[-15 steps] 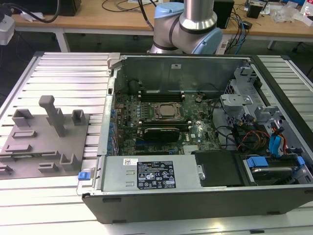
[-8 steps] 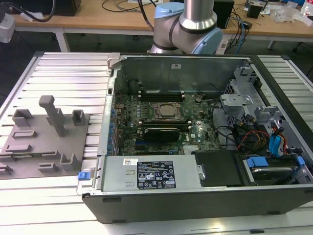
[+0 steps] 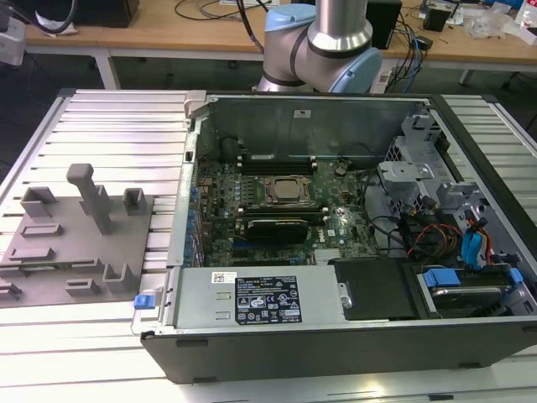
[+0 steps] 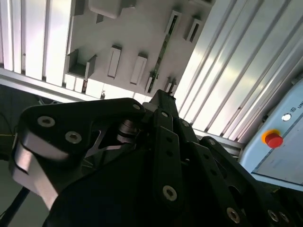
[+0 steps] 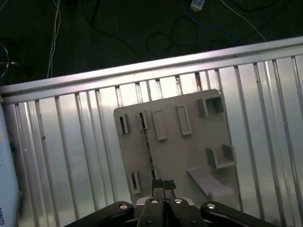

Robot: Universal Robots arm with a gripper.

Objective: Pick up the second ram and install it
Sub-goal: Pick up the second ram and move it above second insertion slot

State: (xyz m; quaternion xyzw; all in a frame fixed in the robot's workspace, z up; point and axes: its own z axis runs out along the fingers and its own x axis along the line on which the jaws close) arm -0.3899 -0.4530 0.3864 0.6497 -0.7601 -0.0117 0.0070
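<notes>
The ram [image 5: 147, 144] stands on edge in a slot of the fixture plate [image 5: 189, 146], not yet picked up. In both wrist views it runs away from the gripper [image 5: 163, 184], with its near end just ahead of the fingertips and beneath them. The jaws look closed together with nothing between them. As I judge it, the whole task remains: both the pick and the seating in the case [image 3: 336, 357].
</notes>
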